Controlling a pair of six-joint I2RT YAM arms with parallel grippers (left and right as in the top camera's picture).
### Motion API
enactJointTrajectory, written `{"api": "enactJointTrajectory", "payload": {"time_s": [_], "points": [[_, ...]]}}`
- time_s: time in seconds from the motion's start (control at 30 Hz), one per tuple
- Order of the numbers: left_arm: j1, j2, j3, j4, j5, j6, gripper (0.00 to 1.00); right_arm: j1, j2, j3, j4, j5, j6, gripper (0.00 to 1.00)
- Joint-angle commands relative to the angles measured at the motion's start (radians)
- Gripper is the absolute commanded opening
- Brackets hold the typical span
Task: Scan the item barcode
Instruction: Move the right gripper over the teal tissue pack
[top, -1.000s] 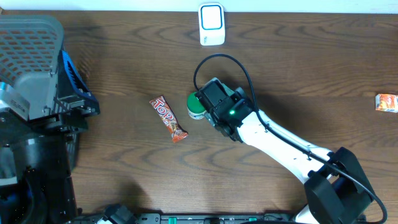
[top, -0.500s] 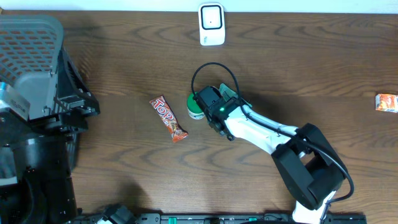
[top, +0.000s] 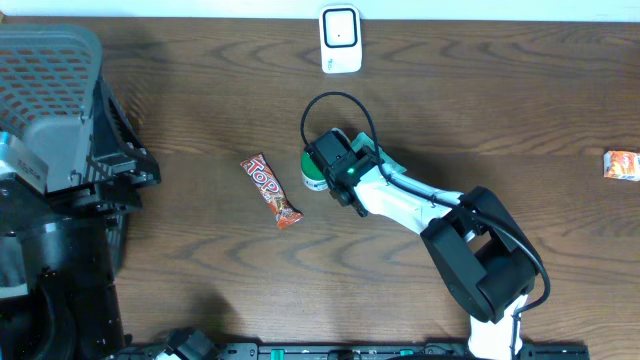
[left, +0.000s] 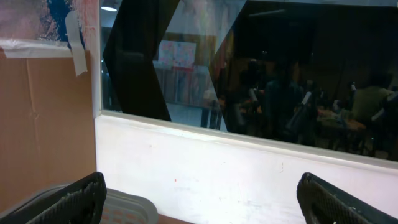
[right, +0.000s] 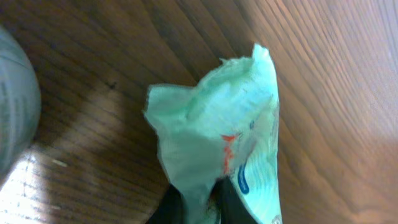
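A mint-green packet (right: 217, 130) with red and blue print lies crumpled on the wooden table. The two dark fingers of my right gripper (right: 199, 200) are pinched on its lower end. From above, the same green item (top: 314, 172) sticks out to the right of my right gripper (top: 330, 170), at the middle of the table. The white scanner (top: 340, 38) stands at the table's far edge, well apart from it. My left gripper (left: 205, 211) is open and faces a white wall and a window; its fingertips (left: 74, 199) hold nothing. No barcode shows.
A red candy bar (top: 271, 189) lies left of the green packet. An orange packet (top: 622, 164) sits at the right edge. A grey basket (top: 50, 90) stands at the far left. A blurred grey rounded shape (right: 12, 106) fills the right wrist view's left edge.
My right gripper has shut on the green packet after standing open. Its head has crept a little left, and the arm's elbow has folded in close behind it. The left arm is still.
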Motion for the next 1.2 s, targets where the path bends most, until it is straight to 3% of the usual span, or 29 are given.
{"api": "enactJointTrajectory", "payload": {"time_s": [0.0,0.2,0.37,0.5,0.63,0.77,0.9,1.0,1.03,1.1,1.17], "points": [[0.003,-0.004,-0.004,0.002,-0.006,0.013,0.98,-0.01,0.092,-0.049,-0.057,-0.128,0.014,0.01],[0.003,-0.004,-0.004,0.002,-0.006,0.013,0.98,-0.012,-0.032,0.035,-0.216,-0.315,0.079,0.01],[0.003,-0.004,-0.004,0.002,-0.006,0.013,0.98,-0.063,-0.21,0.121,-0.381,-0.649,0.064,0.01],[0.003,-0.004,-0.004,0.002,-0.006,0.013,0.98,-0.198,-0.324,0.126,-0.484,-1.079,0.021,0.01],[0.003,-0.004,-0.004,0.002,-0.006,0.013,0.98,-0.344,-0.339,0.125,-0.573,-1.276,0.004,0.01],[0.003,-0.004,-0.004,0.002,-0.006,0.013,0.98,-0.475,-0.333,0.107,-0.657,-1.495,-0.151,0.01],[0.003,-0.004,-0.004,0.002,-0.006,0.013,0.98,-0.557,-0.324,0.09,-0.698,-1.559,-0.203,0.01],[0.003,-0.004,-0.004,0.002,-0.006,0.013,0.98,-0.573,-0.311,0.085,-0.695,-1.439,-0.199,0.01],[0.003,-0.004,-0.004,0.002,-0.006,0.013,0.98,-0.573,-0.309,0.084,-0.693,-1.382,-0.174,0.06],[0.003,-0.004,-0.004,0.002,-0.006,0.013,0.98,-0.561,-0.31,0.085,-0.689,-1.337,-0.133,0.27],[0.003,-0.004,-0.004,0.002,-0.006,0.013,0.98,-0.535,-0.313,0.085,-0.689,-1.324,-0.124,0.42]]}}
